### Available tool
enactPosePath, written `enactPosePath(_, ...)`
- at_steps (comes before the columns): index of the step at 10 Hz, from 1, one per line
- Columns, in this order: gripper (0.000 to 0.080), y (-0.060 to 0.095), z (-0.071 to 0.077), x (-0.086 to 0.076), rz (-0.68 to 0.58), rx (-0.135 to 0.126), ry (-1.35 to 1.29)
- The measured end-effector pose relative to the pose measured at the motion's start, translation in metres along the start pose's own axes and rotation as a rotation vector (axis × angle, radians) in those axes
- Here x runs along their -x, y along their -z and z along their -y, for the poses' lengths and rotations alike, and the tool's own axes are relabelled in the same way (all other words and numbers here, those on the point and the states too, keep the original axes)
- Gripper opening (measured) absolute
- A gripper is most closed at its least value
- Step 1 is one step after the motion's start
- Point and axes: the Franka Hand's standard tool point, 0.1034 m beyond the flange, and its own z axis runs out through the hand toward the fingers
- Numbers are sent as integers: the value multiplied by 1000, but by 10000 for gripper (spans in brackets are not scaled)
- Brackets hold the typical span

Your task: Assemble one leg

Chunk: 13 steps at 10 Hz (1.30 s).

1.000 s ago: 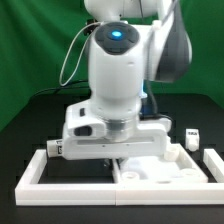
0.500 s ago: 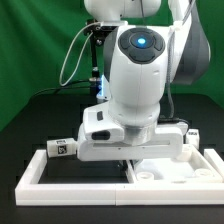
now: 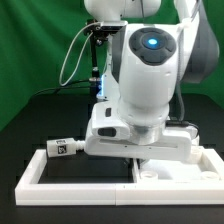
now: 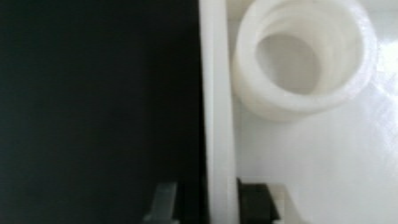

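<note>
**A:** Exterior view first. Where is the leg?

**B:** The leg lies on its side on the black bench beside the white frame, at the exterior view's left. Its black-and-white tag faces the camera. Nothing holds it.

**A:** And the arm?

**B:** The Panda arm leans low over the black bench, with a blue light glowing on its casing. Its bulky wrist block hangs just above the tabletop panel. That panel lies flat inside the frame, toward the exterior view's right, and a round socket shows on it. The wrist block hides whatever is under it.

**A:** Now the wrist view.

**B:** The tool straddles the panel's thin upright edge. One dark finger is on the black side and the other is on the white side. Both sit tight against the edge with no gap showing, so it looks clamped on the tabletop panel. A round socket stands up from the white face just beside that edge. The leg does not show here.
</note>
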Motion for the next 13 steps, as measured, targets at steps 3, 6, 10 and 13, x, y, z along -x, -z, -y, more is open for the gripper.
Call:
enactPosePath(3, 72, 3, -1, 2, 25, 9, -64)
enactPosePath(6, 252, 4, -1, 2, 25, 9, -48)
enactPosePath(10, 622, 44, 12, 60, 36, -35, -66)
enactPosePath(13, 648, 43, 14, 62, 43, -31, -62)
